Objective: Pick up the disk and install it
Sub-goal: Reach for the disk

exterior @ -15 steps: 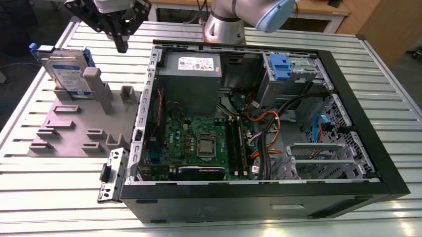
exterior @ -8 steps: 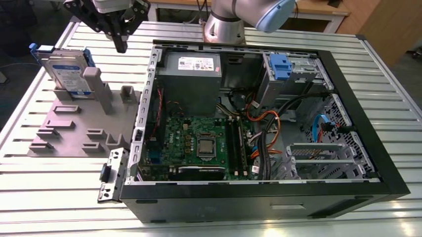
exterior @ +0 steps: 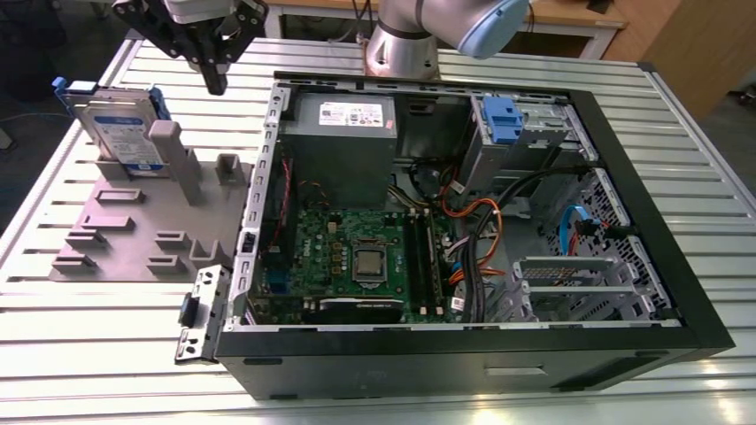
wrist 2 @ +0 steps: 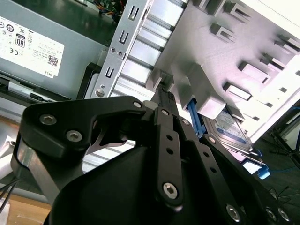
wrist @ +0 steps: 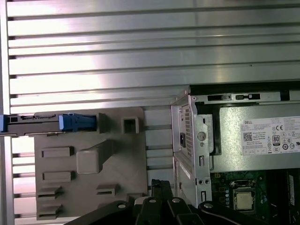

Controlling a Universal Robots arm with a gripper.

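The disk (exterior: 119,128) stands upright on its edge in a slot at the far end of the grey fixture plate (exterior: 130,235), at the exterior view's left. It is silver-grey with a white-and-blue label and a blue carrier around it. My gripper (exterior: 214,84) hangs above the table between the disk and the open computer case (exterior: 614,177), to the right of the disk and apart from it. Its black fingers are shut with nothing between them. In the first wrist view the disk (wrist: 47,123) shows edge-on, beyond my gripper (wrist: 161,185). The second wrist view shows the disk (wrist 2: 229,129) past my gripper (wrist 2: 161,93).
The case lies open on a slatted aluminium table (exterior: 106,301). Inside are a grey power-supply box (exterior: 343,115), a motherboard (exterior: 354,257), cables, and a drive bay with a blue clip (exterior: 502,115) at the far right. The arm's base (exterior: 402,44) stands behind the case.
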